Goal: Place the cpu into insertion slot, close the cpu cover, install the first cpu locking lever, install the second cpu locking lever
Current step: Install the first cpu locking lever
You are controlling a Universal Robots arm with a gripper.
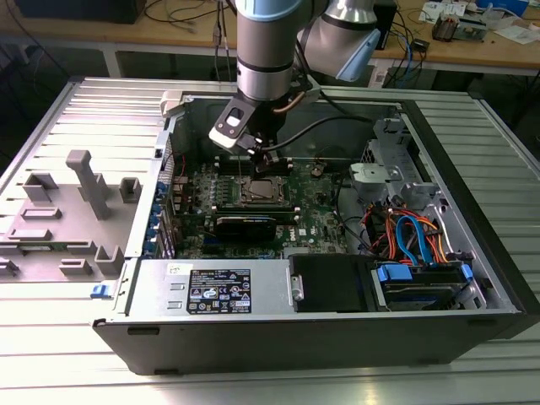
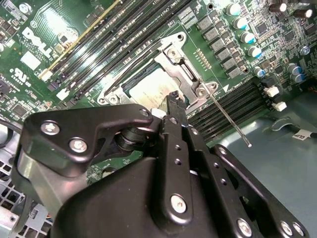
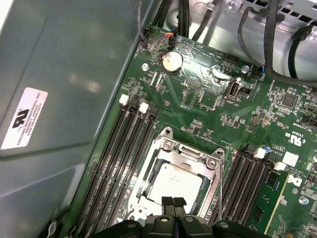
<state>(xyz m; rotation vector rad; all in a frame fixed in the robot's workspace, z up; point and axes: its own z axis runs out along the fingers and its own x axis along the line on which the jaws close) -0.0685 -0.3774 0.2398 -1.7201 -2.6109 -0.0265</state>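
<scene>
The cpu (image 3: 173,181), a silvery square, lies in the insertion slot (image 1: 257,191) on the green motherboard. The cpu cover (image 3: 216,166), a metal frame with a window, lies down around the chip; in the second wrist view I see the cpu (image 2: 147,88) through the cover (image 2: 187,69). My gripper (image 3: 173,202) is shut with nothing between its tips and sits at the socket's edge, just over the chip's rim. In the second wrist view the gripper (image 2: 173,96) stands next to a thin locking lever (image 2: 228,119), which sticks out free across the memory slots.
Long black memory slots (image 3: 124,148) flank the socket on both sides. The open case wall (image 3: 59,99) rises close by. Cables (image 1: 405,236) and drive bays fill the exterior view's right. A power supply (image 1: 215,288) sits in front. A grey fixture (image 1: 76,202) lies outside the case.
</scene>
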